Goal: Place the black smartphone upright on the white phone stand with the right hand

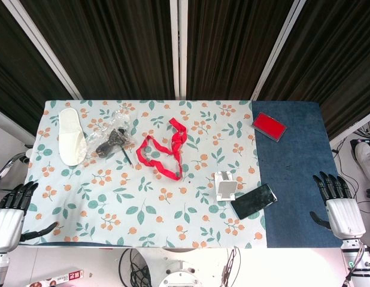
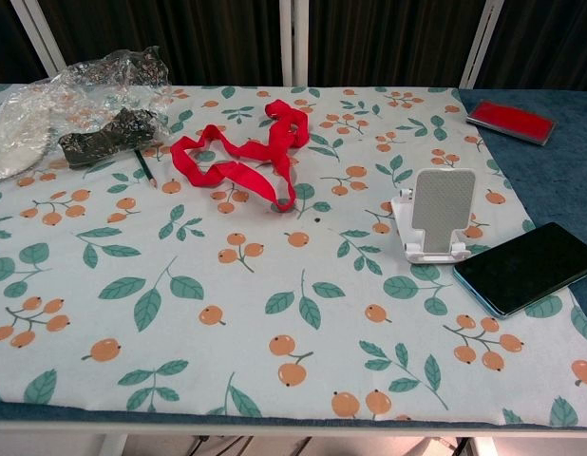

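Observation:
The black smartphone (image 1: pixel 254 201) (image 2: pixel 527 267) lies flat, screen up, at the seam between the floral cloth and the blue mat. The white phone stand (image 1: pixel 224 185) (image 2: pixel 434 215) stands just to its left with nothing on it. My right hand (image 1: pixel 336 202) hovers off the table's right edge, fingers apart and holding nothing, well to the right of the phone. My left hand (image 1: pixel 10 210) stays at the table's front left corner, fingers apart and holding nothing. Neither hand appears in the chest view.
A red ribbon (image 1: pixel 165 152) (image 2: pixel 246 157) lies mid-table. A white slipper (image 1: pixel 70 136), crumpled clear plastic (image 2: pixel 85 90) with a dark bundle (image 1: pixel 111 142) and a pencil (image 2: pixel 144 166) are at the back left. A red flat case (image 1: pixel 269 126) (image 2: pixel 511 121) sits on the blue mat (image 1: pixel 290 167).

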`<action>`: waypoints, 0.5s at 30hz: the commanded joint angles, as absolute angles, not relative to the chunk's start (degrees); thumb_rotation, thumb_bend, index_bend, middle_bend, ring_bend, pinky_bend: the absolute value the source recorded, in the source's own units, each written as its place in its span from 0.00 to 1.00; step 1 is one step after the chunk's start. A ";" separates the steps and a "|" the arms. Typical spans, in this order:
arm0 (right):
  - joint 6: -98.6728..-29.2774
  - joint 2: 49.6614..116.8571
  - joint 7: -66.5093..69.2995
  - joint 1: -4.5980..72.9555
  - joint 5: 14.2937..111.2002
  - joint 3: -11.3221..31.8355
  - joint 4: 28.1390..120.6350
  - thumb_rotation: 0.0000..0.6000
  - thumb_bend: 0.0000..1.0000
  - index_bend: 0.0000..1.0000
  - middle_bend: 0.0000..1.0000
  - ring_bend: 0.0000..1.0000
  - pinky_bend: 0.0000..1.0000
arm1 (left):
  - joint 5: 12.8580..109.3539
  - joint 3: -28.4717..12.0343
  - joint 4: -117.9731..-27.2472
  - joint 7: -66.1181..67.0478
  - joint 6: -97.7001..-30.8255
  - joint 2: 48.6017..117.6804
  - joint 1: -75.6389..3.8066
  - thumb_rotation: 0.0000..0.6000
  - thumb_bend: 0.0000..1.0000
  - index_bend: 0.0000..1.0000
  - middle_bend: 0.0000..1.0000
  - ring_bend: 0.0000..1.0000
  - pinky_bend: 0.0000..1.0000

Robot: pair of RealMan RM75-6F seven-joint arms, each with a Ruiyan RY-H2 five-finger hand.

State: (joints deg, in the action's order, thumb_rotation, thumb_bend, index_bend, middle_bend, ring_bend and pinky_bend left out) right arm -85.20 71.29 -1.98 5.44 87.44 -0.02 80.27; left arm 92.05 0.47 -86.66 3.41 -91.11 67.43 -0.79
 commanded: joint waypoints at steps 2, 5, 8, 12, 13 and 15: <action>-84.63 71.26 -2.37 5.37 87.17 0.06 80.59 1.00 0.10 0.00 0.00 0.00 0.00 | 91.95 0.29 -85.70 3.06 -91.46 68.07 -0.69 0.29 0.02 0.07 0.08 0.08 0.21; -84.17 70.97 -2.91 5.42 87.26 0.01 81.07 1.00 0.10 0.00 0.00 0.00 0.00 | 92.35 0.28 -85.20 2.48 -91.81 68.31 -0.72 0.28 0.02 0.07 0.08 0.08 0.21; -83.19 70.10 -3.80 5.60 87.09 -0.11 82.24 1.00 0.10 0.00 0.00 0.00 0.00 | 92.78 0.37 -84.95 2.14 -92.17 68.41 -0.68 0.29 0.02 0.07 0.08 0.08 0.21; -82.01 69.22 -5.96 6.11 87.08 -0.09 83.86 1.00 0.09 0.00 0.00 0.00 0.00 | 92.87 0.48 -84.90 1.98 -92.21 68.32 -0.63 0.29 0.02 0.07 0.08 0.08 0.21; -81.18 68.96 -7.03 6.56 87.23 -0.19 84.45 1.00 0.09 0.00 0.00 0.00 0.00 | 92.82 0.45 -84.92 2.16 -92.25 68.26 -0.61 0.29 0.02 0.07 0.08 0.08 0.21; -79.71 68.52 -8.41 7.62 87.94 -0.32 85.43 1.00 0.09 0.00 0.00 0.00 0.00 | 92.75 0.40 -85.04 2.39 -92.26 68.18 -0.60 0.30 0.02 0.07 0.08 0.08 0.21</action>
